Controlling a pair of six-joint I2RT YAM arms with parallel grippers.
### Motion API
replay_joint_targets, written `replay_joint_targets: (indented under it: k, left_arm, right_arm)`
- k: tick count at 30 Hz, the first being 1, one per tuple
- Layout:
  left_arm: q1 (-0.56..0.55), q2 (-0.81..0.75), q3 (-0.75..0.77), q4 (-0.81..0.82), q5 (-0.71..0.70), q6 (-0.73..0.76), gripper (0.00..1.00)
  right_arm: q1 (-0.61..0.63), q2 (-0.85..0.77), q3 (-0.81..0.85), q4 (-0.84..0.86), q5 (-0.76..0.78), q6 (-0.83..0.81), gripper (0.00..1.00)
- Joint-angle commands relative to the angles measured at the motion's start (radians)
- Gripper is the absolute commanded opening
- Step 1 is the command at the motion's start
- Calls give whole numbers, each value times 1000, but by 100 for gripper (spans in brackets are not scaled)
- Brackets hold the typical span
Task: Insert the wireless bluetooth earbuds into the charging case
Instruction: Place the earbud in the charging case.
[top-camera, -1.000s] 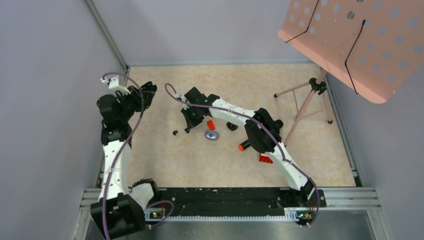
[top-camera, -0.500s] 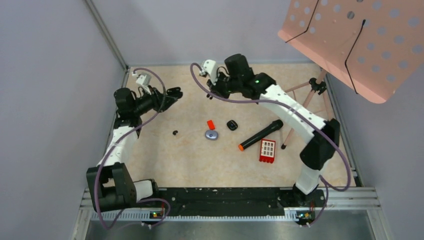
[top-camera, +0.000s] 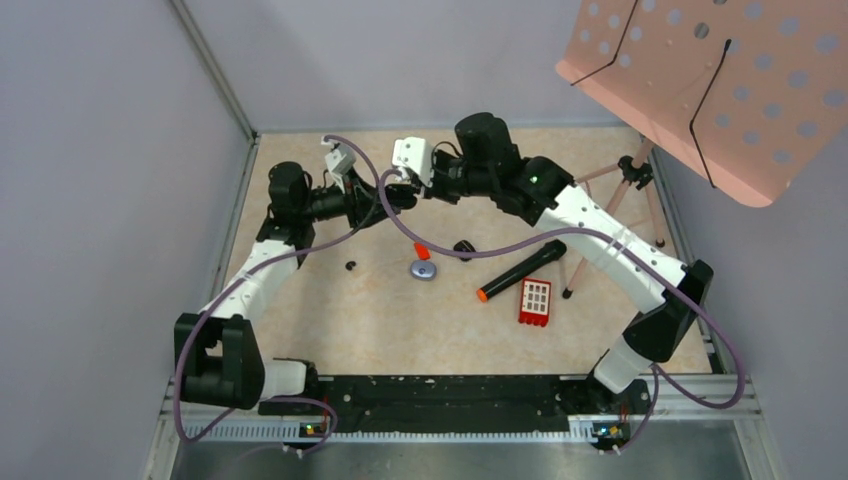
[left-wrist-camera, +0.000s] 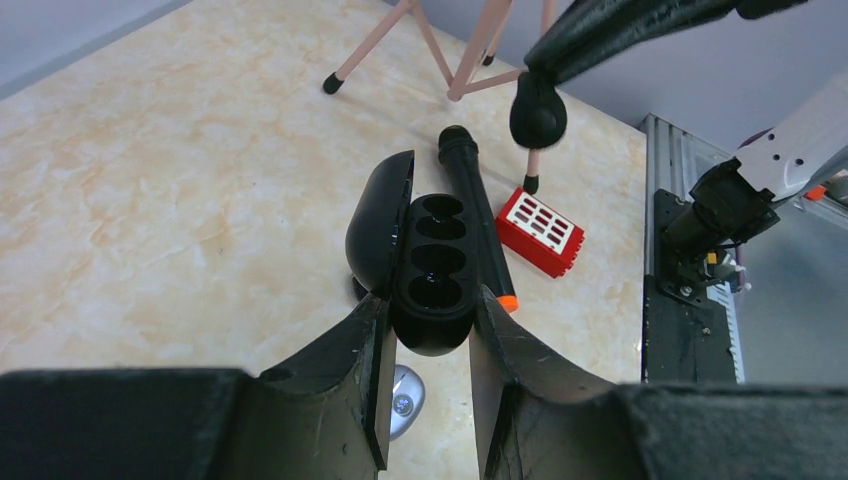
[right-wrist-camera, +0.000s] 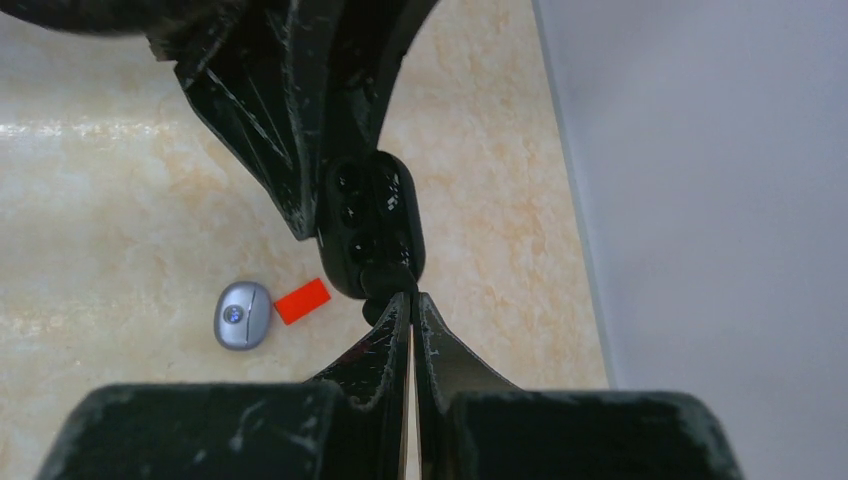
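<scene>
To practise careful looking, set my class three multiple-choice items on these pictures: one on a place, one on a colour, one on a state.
1. Where is the charging case? A lying loose; B in the left gripper; C out of view.
2. What colour is the tip of the black microphone? A orange; B blue; C green.
3. The case's lid is: A open; B shut; C missing.
Answers: B, its fingers clamp the case in the left wrist view. A, the microphone's near end shows orange. A, the lid stands aside, sockets bare.
</scene>
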Motion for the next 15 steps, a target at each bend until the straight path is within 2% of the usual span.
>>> replay_joint_targets:
  k: [1, 15]
  left_arm:
    - [-22, -6, 29, 107, 25, -48, 0]
    - [-43, -24, 37, 150, 38, -122, 0]
  right_arm:
    - [40, 12, 25, 12, 33, -56, 0]
    - [50, 40, 10, 12, 63, -137, 0]
